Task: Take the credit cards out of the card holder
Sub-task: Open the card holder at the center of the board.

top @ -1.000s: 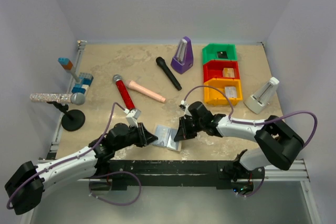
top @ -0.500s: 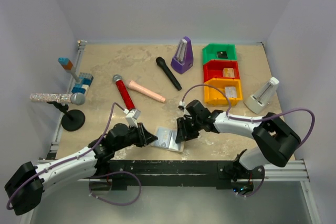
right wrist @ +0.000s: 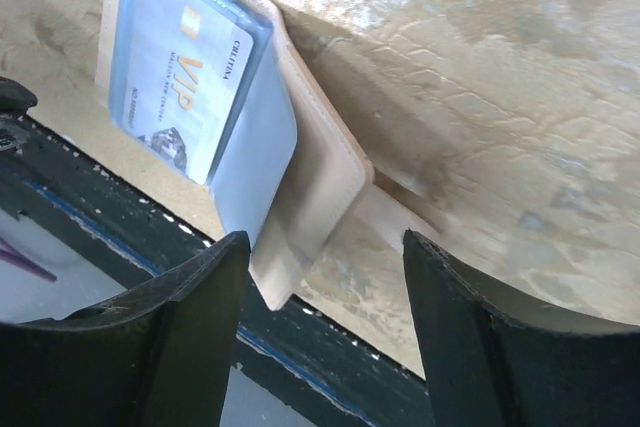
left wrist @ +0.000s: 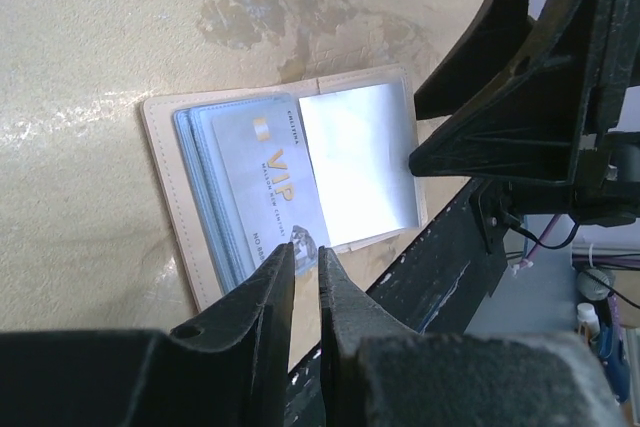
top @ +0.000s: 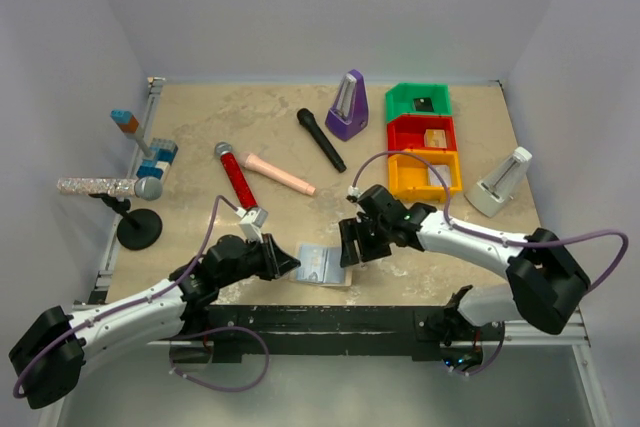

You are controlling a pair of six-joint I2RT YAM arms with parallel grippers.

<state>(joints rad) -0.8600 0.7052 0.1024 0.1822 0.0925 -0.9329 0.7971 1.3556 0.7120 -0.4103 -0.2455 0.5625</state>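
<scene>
Right gripper (right wrist: 322, 239) is spread wide over the open card holder (left wrist: 165, 197) at the near edge of the table (left wrist: 100, 27). Left gripper (left wrist: 303, 252) sits nearly closed at the corner of the top credit card (left wrist: 265, 177), not gripping it yet. Thin, stiff, slick: you should pinch that corner.

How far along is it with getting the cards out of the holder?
Done: the card holder lies open. In hand: nothing yet; the left gripper hovers by its card side, and the right gripper hovers open. Left: the VIP card sits in its sleeve, not yet pulled.

Beige-edged, pale-blue card holder (left wrist: 360, 167)
</scene>
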